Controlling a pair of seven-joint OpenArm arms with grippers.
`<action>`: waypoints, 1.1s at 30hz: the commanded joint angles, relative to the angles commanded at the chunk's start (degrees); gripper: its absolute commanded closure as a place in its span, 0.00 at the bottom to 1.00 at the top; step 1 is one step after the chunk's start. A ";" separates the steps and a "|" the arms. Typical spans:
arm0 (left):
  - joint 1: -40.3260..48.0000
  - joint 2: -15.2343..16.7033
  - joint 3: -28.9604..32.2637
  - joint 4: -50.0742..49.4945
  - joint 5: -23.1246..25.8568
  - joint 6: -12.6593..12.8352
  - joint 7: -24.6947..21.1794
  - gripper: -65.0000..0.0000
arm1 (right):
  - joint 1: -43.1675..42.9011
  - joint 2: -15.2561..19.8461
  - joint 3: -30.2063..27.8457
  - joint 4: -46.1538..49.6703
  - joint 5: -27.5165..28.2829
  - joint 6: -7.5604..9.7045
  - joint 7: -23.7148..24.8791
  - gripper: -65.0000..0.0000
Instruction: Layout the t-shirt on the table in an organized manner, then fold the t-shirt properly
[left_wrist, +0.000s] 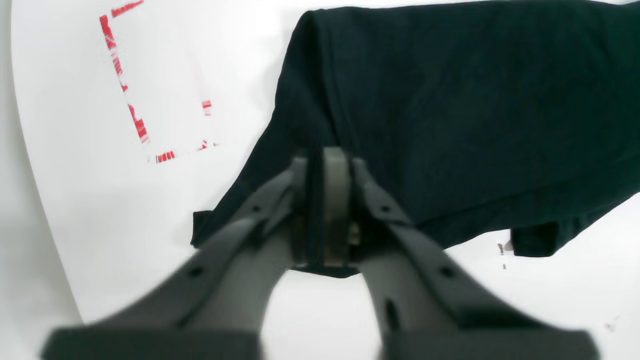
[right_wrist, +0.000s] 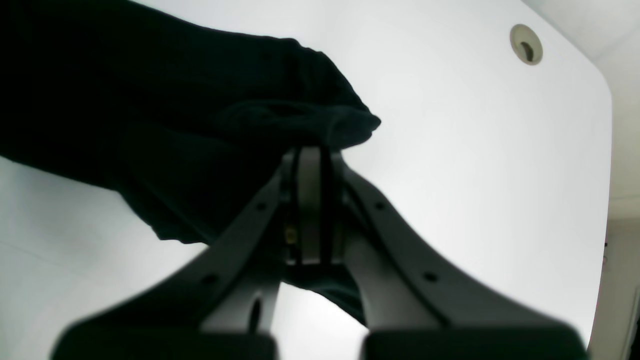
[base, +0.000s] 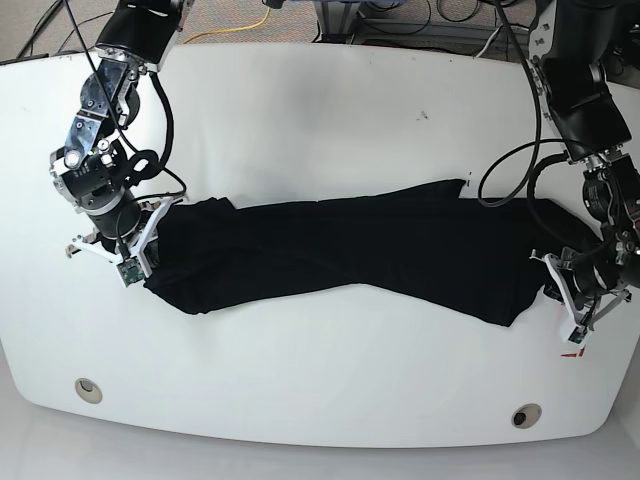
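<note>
Only one end is held. Left wrist view: the left end effector (left_wrist: 327, 205) hovers over the t-shirt (left_wrist: 450, 110). Right wrist view: the right end effector (right_wrist: 311, 200) clamps bunched cloth. Base view: it lies twisted across the tabletop (base: 330, 120); uneven pulling could slip a thin grip.
</note>
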 joint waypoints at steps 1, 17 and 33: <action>0.26 0.00 0.00 -0.97 0.00 0.00 -0.18 0.71 | 0.00 0.00 0.00 0.00 0.00 0.00 0.00 1.00; 2.37 1.32 0.09 -15.03 0.00 0.00 -8.79 0.55 | 0.00 0.00 0.00 0.00 0.00 0.00 0.00 1.00; 3.78 1.41 0.18 -13.10 0.00 1.98 -9.14 0.54 | -0.18 0.00 0.00 0.00 0.00 0.00 0.00 1.00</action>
